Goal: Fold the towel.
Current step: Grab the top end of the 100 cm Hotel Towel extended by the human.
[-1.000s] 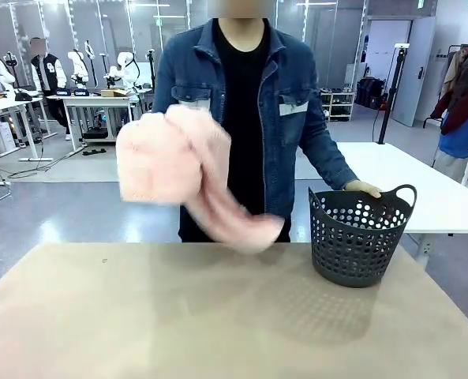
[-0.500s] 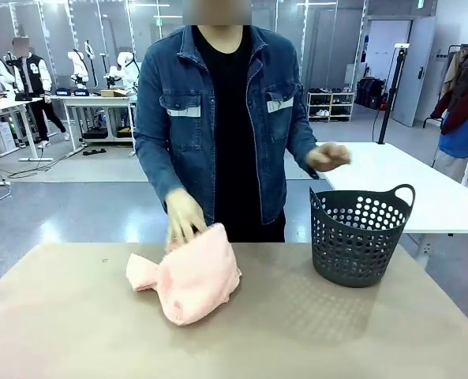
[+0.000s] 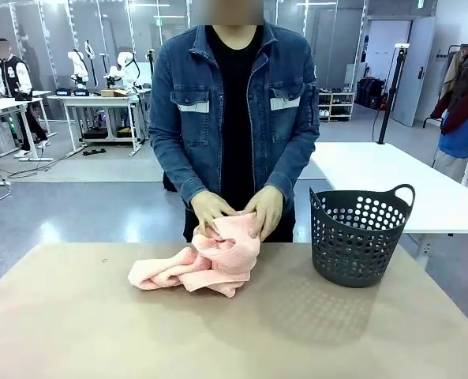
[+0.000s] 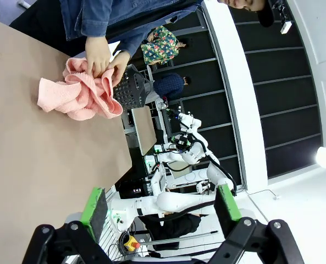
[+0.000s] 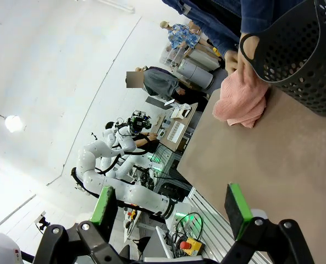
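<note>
now one crumpled towel (image 3: 208, 267), two hands (image 3: 210, 210) (image 3: 267, 212) on it, one basket (image 3: 360, 237)

No readable text, label, brand, number or sign in the front view or either wrist view. Any print on the far background equipment is too small and blurred to make out.

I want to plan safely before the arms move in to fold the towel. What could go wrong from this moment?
1. Both of the person's hands are on the towel; an arm reaching in now might strike fingers.
2. The towel lies bunched, corners hidden, so a grasp may catch several layers.
3. The basket stands close beside it; the right arm could knock it.
</note>
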`<state>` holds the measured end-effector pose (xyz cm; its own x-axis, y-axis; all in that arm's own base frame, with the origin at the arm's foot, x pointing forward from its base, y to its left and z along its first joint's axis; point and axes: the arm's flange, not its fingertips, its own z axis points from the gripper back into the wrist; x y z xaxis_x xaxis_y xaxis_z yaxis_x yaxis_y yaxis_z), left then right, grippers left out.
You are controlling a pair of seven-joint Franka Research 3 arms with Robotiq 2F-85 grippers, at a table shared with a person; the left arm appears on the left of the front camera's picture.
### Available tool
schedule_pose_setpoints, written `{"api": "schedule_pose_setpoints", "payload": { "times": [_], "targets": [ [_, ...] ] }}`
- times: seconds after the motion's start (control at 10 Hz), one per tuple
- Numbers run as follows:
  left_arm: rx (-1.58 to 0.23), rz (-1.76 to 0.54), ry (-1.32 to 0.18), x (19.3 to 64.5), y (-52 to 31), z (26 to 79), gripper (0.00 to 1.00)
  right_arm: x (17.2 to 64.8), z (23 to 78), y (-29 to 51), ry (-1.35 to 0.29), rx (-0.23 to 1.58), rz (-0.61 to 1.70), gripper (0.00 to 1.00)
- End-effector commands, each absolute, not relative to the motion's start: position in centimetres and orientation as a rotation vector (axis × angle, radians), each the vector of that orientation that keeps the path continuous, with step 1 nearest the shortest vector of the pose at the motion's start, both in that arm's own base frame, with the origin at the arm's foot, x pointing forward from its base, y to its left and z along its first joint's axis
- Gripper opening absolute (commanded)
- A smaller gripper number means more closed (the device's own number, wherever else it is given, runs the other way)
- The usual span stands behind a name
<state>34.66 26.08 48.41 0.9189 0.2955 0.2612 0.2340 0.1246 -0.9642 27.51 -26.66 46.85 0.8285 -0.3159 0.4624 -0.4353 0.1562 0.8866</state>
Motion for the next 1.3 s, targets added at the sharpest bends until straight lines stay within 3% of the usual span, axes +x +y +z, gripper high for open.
{"api": "schedule_pose_setpoints", "payload": {
  "times": [0.0, 1.2],
  "targets": [
    [-1.462, 0.036, -0.424, 34.49, 26.36, 48.64, 1.00, 27.44, 46.98, -26.76, -0.649, 1.449, 0.107, 1.00],
    [-1.462, 0.036, -0.424, 34.49, 26.36, 48.64, 1.00, 27.44, 46.98, -26.76, -0.649, 1.449, 0.107, 1.00]
  ]
}}
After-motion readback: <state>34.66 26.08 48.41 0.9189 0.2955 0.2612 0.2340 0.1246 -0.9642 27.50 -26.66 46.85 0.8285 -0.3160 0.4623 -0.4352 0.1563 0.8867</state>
